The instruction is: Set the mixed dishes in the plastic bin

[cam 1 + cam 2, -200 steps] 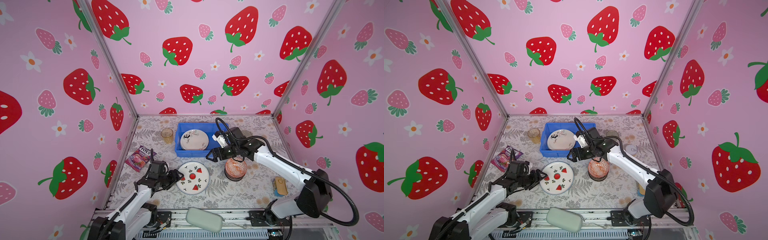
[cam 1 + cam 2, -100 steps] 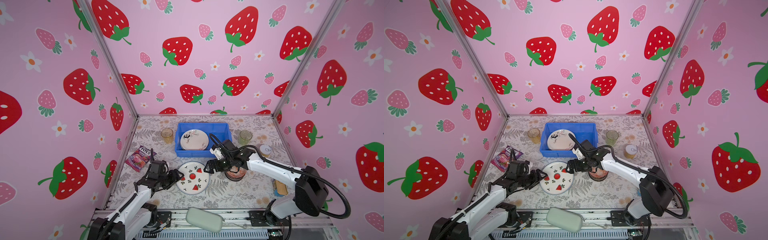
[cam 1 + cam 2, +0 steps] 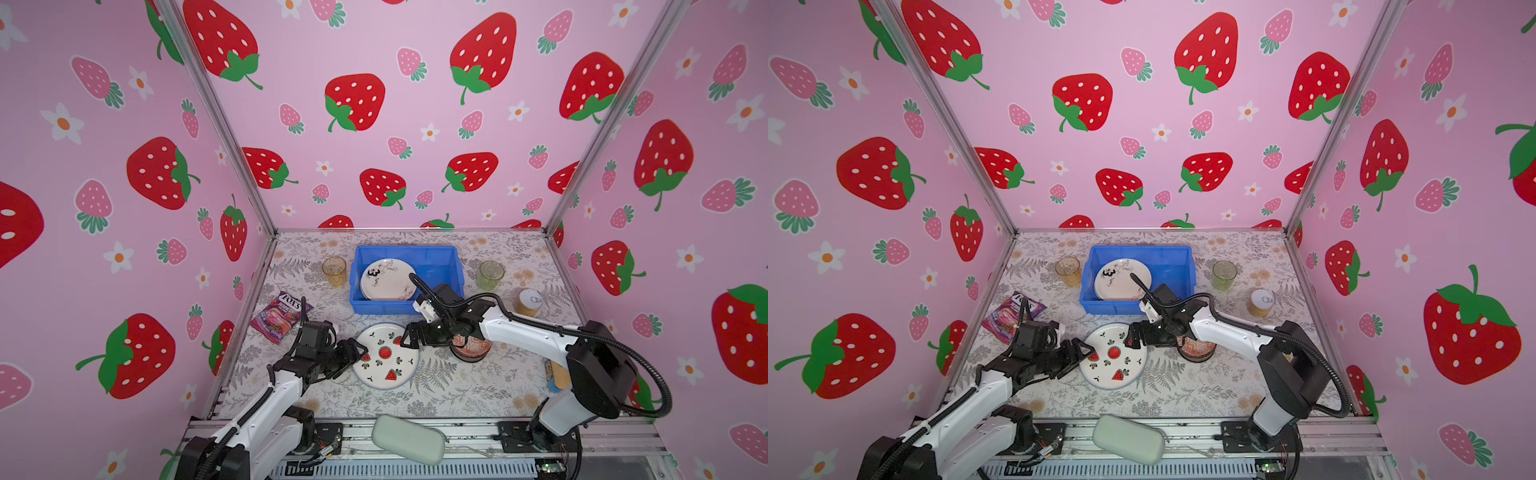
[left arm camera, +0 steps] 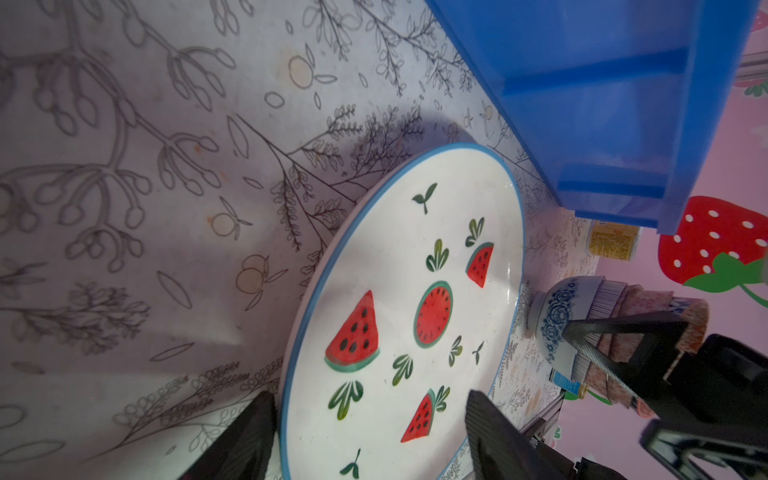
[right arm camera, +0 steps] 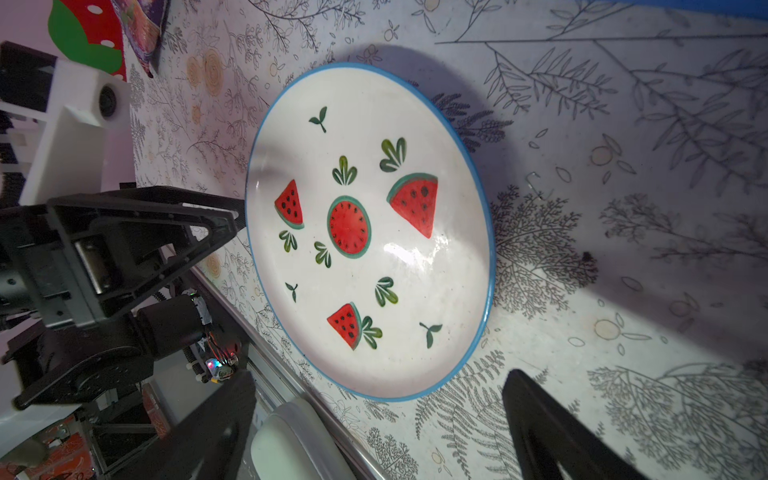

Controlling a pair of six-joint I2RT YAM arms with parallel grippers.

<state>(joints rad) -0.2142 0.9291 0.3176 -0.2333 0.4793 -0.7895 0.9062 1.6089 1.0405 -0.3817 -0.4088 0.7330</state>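
— Blue plastic marks the plastic bin (image 3: 374, 306), which we find at the back centre of the table (image 3: 478, 390). The white floral plate (image 3: 388, 279) lies inside it, in its left half. What do we see in front?

— We see the watermelon plate (image 3: 384, 357) on the table, just in front of the bin and outside it. The left gripper (image 3: 356, 358) stands unclenched at that plate's left rim. In the left wrist view, one finger of this gripper (image 4: 370, 399) sits beside the rim on the table side and the other over the plate's face (image 4: 407, 316). It grips nothing.

— And the other tool?

— We read the right gripper (image 3: 408, 337) as spread wide at the plate's upper right edge, and empty. Behind its wrist stands the stack of small patterned bowls (image 3: 473, 349), partly hidden by the arm.

— Where are the glasses?

— We place the amber tumbler (image 3: 334, 271) just left of the bin and the green tumbler (image 3: 491, 274) to its right, both upright on the table. The purple candy bag (image 3: 280, 316) lies near the left wall. The grey-green pouch (image 3: 409, 439) rests on the front rail.
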